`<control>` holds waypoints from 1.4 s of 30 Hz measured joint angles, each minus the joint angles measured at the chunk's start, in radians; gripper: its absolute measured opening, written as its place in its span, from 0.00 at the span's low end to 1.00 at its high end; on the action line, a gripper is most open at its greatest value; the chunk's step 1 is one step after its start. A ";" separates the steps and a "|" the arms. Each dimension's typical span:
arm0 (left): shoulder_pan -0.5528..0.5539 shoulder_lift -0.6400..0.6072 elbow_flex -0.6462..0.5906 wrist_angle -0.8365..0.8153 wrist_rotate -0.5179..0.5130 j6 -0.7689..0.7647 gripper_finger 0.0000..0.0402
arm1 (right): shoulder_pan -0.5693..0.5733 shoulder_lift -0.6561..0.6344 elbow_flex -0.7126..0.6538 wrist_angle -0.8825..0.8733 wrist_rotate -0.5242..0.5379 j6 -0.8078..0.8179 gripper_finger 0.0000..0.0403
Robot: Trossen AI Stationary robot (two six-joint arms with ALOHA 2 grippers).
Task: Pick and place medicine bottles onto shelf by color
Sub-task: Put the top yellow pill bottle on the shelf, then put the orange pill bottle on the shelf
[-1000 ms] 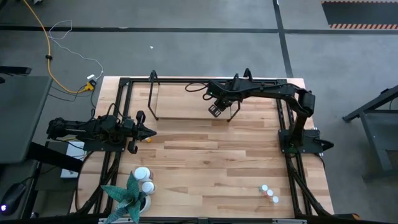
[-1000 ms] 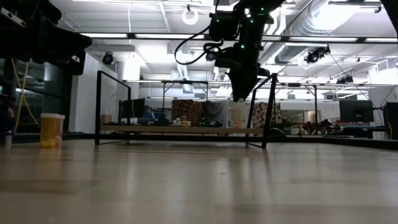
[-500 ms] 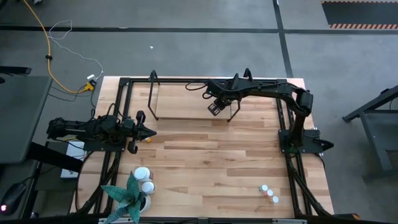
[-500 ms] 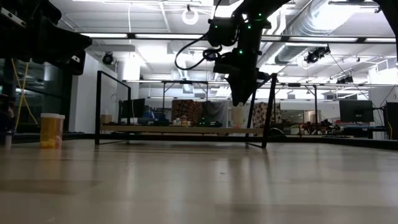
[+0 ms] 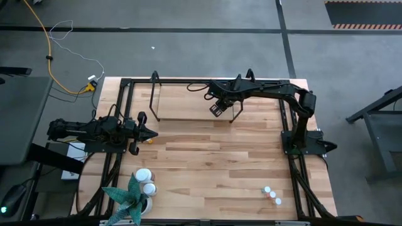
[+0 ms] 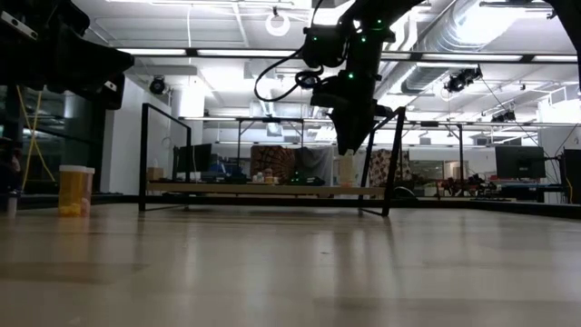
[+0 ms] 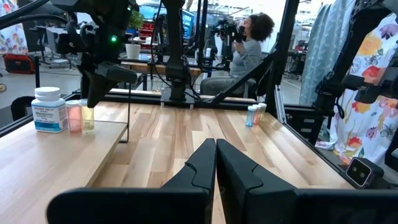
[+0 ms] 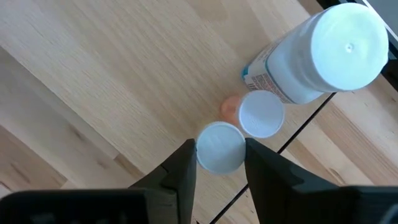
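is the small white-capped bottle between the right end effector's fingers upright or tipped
Upright: the right wrist view looks straight down on the bottle's round white cap, which sits on the shelf beside two other standing bottles.

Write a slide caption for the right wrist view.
Right tool straddles a white-capped bottle on the shelf, beside a second small bottle and a large white bottle.

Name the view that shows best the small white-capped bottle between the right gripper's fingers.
Right wrist view: the small white-capped bottle sits between the right gripper fingers, seen from above. The left wrist view shows it small, under that gripper, on the shelf. In the high view the gripper hides it; the low view shows it faintly.
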 joint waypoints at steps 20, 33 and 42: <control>0.000 0.000 0.000 0.000 0.000 0.000 0.01 | 0.000 0.001 0.000 -0.006 -0.004 -0.009 0.38; 0.000 0.000 0.000 0.000 0.000 0.000 0.01 | 0.032 0.004 0.168 -0.125 -0.049 -0.152 0.39; 0.000 0.000 0.000 0.000 0.000 0.000 0.01 | 0.287 -0.123 -0.062 -0.093 -0.218 -0.264 0.39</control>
